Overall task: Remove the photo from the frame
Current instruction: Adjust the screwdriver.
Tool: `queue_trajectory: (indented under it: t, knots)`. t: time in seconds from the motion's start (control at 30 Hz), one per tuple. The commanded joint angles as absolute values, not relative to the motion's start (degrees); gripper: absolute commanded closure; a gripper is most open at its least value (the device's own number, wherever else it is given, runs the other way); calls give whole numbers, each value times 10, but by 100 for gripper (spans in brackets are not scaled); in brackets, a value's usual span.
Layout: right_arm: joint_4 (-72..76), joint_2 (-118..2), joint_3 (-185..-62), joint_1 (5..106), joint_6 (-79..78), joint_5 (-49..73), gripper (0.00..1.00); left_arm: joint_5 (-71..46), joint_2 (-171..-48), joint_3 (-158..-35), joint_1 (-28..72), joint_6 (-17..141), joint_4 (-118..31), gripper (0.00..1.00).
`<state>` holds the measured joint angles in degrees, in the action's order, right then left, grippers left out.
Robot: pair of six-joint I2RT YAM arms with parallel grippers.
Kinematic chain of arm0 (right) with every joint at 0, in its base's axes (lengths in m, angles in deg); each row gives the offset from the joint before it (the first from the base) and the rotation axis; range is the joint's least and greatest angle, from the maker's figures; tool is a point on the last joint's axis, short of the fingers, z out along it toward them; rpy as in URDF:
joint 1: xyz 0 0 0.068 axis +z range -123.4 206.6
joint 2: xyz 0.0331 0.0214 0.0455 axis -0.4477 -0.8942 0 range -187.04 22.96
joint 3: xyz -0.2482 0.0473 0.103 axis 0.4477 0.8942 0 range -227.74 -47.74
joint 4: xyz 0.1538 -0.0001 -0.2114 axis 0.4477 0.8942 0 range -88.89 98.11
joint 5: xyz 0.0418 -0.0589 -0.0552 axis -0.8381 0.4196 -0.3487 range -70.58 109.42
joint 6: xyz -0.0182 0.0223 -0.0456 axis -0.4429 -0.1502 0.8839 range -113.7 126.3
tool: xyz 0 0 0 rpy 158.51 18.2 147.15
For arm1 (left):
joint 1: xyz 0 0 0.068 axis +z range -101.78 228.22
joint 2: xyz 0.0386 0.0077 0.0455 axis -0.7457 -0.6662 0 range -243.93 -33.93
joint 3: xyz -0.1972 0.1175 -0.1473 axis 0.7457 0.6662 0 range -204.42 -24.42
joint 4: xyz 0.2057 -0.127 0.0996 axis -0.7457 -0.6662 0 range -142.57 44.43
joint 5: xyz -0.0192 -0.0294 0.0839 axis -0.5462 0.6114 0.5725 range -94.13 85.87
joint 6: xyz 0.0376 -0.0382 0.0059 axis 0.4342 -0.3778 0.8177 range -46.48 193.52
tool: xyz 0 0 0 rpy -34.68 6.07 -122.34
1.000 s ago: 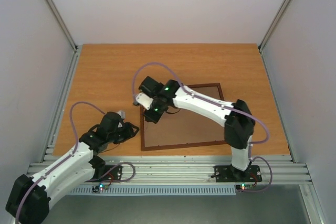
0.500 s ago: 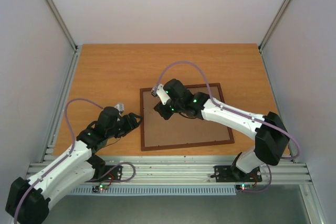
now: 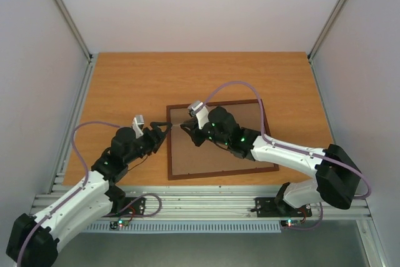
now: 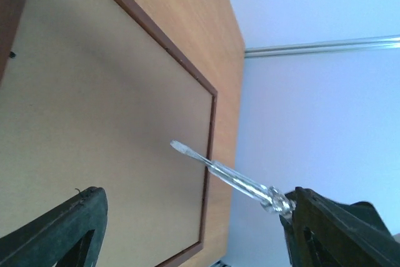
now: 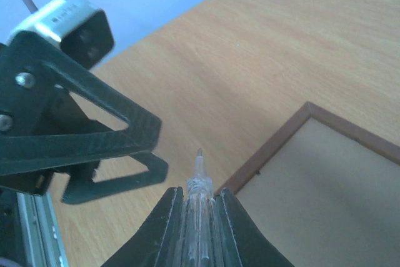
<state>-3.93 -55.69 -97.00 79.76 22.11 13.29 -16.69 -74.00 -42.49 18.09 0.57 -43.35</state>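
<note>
Right gripper [image 5: 198, 193]: fingers pinched narrow on the clear handle of a flat-blade screwdriver [image 5: 199, 176], blade aimed toward the table's [image 3: 125, 79] left edge
Left gripper [image 3: 162, 132]: fingers spread wide, holding nothing, just outside the frame's [image 3: 219, 174] left rail
Change: within the last second the right gripper has risen over the frame's far-left corner and the left gripper has advanced to meet it
Frame: back-up by the near edge, hardboard back [image 3: 212, 154] seated
Photo: hidden underneath
Meaning: probably prying or a tool handover; removal not started

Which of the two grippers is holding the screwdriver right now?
The right gripper: it is shut on the clear-handled screwdriver, blade pointing toward the left gripper, which is open and empty beside the left edge of the frame.
</note>
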Motion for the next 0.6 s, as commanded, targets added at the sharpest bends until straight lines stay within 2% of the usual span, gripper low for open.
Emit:
queue_trajectory:
  t: [0.0, 0.2, 0.37, 0.57]
  knots:
    - [-171, -537, -939, 812, 198, 146, 99, -157, -762, -389, 181, -67, -278, 19]
    - [-205, -537, -923, 822, 201, 134, 99, -134, -782, -378, 181, -105, -211, 19]
    - [-245, -536, -900, 823, 171, 125, 99, -119, -797, -391, 181, -103, -179, 23]
    - [-282, -544, -884, 825, 139, 123, 99, -125, -828, -384, 180, -110, -120, 44]
